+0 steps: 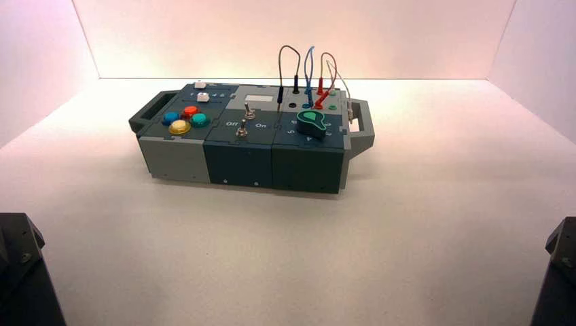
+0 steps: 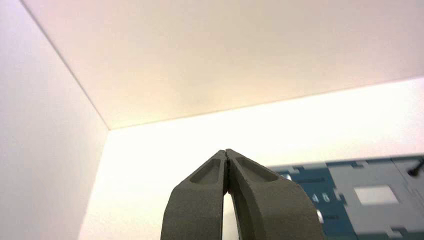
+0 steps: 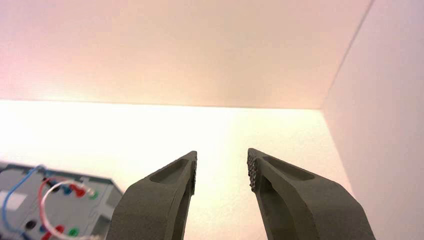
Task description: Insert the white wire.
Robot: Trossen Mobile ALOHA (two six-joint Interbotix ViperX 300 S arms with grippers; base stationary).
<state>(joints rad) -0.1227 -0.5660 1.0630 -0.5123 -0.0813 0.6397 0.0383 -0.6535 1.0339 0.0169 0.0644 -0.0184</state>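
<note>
a test booth, with plain pale walls (image 1: 292, 41).

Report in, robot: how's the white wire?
Left gripper shut, right gripper open, both off box. White wire hanging by right handle. Red wire close by.

"Off" and "On" in pale letters beside the metal toggle switches (image 1: 242, 129) on the box's middle panels (image 1: 234, 139), numerals including a "4" around the green-topped black knob (image 1: 311, 124), "4" and "8" on the dark blue slider panel (image 2: 320, 192)
</note>
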